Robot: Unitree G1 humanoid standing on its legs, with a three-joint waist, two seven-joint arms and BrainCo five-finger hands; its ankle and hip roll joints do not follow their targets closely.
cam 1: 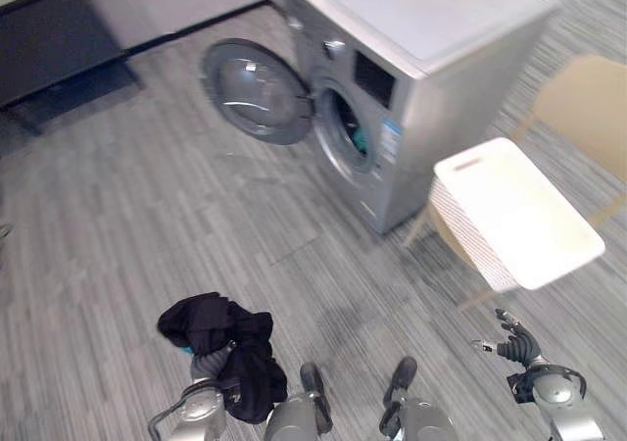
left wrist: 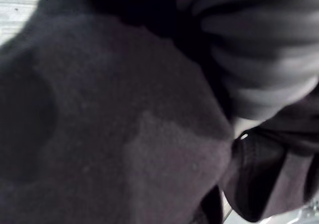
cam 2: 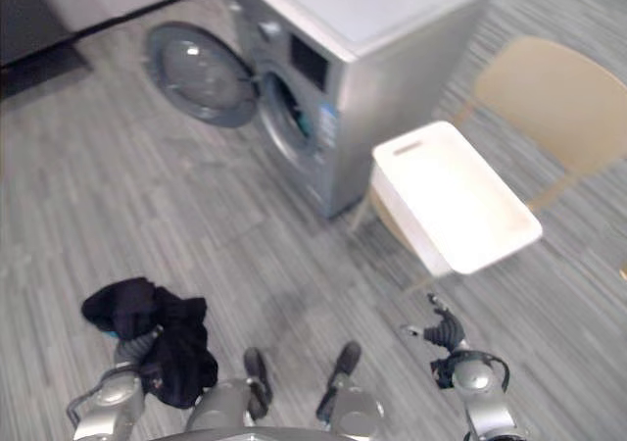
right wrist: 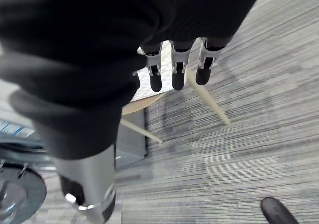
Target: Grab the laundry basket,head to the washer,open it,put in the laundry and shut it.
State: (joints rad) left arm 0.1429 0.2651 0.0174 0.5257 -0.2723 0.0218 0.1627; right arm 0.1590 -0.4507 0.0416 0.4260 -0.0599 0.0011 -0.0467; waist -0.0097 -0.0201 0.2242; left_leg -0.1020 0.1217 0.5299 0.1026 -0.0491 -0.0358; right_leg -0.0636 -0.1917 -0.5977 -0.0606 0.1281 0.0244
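A bundle of dark laundry (cam 1: 227,348) hangs off the floor at the lower left, draped over my left hand (cam 1: 208,365); in the left wrist view the dark cloth (left wrist: 109,134) covers everything past the ribbed cover. The silver washer (cam 1: 431,59) stands ahead, its round door (cam 1: 255,93) swung open to the left, and something teal shows inside the drum (cam 1: 355,137). A white laundry basket (cam 1: 514,211) rests on a wooden chair right of the washer. My right hand (cam 1: 517,345) hovers open at the lower right, its fingers (right wrist: 173,69) straight and holding nothing.
The wooden chair (cam 1: 588,108) with thin legs (right wrist: 209,99) stands close to the washer's right side. A dark low table (cam 1: 49,39) sits against the far left wall. Grey striped carpet (cam 1: 196,225) stretches between me and the washer door.
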